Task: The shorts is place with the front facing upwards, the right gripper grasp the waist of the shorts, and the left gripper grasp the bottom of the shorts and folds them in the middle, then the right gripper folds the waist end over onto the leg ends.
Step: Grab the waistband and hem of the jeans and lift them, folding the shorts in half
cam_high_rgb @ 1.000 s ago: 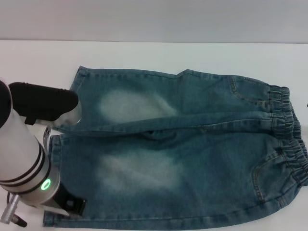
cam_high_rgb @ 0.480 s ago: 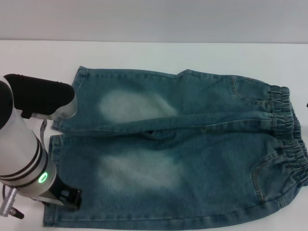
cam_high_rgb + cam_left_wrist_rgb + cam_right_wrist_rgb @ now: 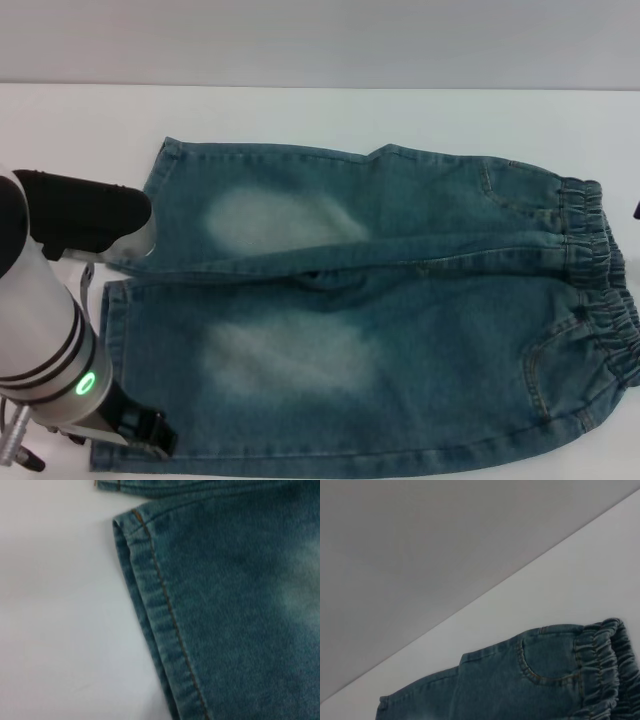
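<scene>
Here, one pair of shorts (image 3: 380, 310) lies flat on the white surface (image 3: 300, 115), filling most of the head view from centre-left to the right edge. The cloth is blue-green denim, thick and matt, with two pale faded patches, one on each thigh. The waistband (image 3: 600, 290) sits at the right of the frame, gathered into tight ruffles by elastic. A curved, stitched pocket seam shows near it at lower right, and another at upper right. The two legs run leftward, meeting along a slanted fold through the middle of the frame.

The bottom of the shorts (image 3: 135, 250) lies at the left: two straight hemmed openings, smooth and flat. In the left wrist view, one hem (image 3: 160, 615) shows closely, a folded band with a single line of orange-brown stitching, its edge lightly puckered, resting on the bare white surface.

The left tool (image 3: 140, 432) is at the lower left of the head view, a black claw under a silver-white arm with two black bands and one green glowing ring. It sits over the lower hem's corner; whether it is wide or narrow cannot be told.

The right tool is not seen. Its wrist view shows the ruffled waistband, one pocket seam, the surface and a grey wall.
</scene>
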Robot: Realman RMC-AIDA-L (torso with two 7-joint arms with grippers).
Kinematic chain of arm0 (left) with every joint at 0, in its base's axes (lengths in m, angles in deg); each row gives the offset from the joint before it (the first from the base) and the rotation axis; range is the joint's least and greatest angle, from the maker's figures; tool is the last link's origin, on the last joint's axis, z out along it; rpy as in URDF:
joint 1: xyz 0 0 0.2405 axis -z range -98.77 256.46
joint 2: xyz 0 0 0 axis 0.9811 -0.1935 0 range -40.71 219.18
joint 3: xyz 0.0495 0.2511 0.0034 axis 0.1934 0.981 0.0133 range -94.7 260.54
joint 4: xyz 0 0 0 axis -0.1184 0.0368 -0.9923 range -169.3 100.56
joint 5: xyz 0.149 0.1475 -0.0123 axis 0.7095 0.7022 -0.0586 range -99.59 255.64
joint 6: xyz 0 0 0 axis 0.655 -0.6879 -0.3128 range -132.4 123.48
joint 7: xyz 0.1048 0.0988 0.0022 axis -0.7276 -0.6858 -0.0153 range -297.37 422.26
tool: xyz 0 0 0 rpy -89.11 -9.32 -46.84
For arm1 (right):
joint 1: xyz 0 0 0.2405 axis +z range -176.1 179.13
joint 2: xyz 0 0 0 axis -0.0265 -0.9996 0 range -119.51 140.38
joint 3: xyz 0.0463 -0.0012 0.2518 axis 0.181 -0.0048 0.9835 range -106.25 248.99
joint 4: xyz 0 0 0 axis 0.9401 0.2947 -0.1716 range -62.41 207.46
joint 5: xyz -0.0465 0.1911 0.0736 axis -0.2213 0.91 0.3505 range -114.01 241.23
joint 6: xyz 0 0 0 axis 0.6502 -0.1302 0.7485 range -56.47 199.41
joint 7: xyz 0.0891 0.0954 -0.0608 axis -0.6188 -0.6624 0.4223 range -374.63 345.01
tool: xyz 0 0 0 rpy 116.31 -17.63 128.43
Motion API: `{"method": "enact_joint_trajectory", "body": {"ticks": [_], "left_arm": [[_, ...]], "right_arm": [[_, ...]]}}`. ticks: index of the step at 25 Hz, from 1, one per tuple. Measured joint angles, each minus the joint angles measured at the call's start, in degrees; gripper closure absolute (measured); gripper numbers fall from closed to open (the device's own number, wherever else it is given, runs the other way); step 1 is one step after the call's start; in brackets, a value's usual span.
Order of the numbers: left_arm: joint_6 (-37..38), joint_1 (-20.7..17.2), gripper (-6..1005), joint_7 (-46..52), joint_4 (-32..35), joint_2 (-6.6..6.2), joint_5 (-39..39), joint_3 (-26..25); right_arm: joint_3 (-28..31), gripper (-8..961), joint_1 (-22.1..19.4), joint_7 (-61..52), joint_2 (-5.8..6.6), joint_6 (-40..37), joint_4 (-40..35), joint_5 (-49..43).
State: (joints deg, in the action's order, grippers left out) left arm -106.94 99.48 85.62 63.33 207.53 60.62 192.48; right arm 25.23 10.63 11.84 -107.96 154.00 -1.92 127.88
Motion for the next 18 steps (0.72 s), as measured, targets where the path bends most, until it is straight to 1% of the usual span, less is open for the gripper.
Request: {"method": "enact_joint_trajectory", "body": {"ticks": [2, 9, 18], "left_arm": [[-0.12, -0.12, 188, 0.05, -0.11, 0.01, -0.11, -0.04], [-0.28, 0.26, 189, 0.04, -0.29, 0.01, -1.54, -0.28], [-0.12, 0.33, 192, 0.14, -1.04, -0.01, -1.21, -0.24]], "right_arm": [[0.0, 233, 0.12, -0.01, 0.0, 0.0, 0.0, 0.0], [0.0, 234, 0.58, -0.02, 0.08, 0.46, 0.0, -0.11], [0.0, 237, 0.47, -0.03, 0.09, 0.53, 0.0, -0.11]]}}
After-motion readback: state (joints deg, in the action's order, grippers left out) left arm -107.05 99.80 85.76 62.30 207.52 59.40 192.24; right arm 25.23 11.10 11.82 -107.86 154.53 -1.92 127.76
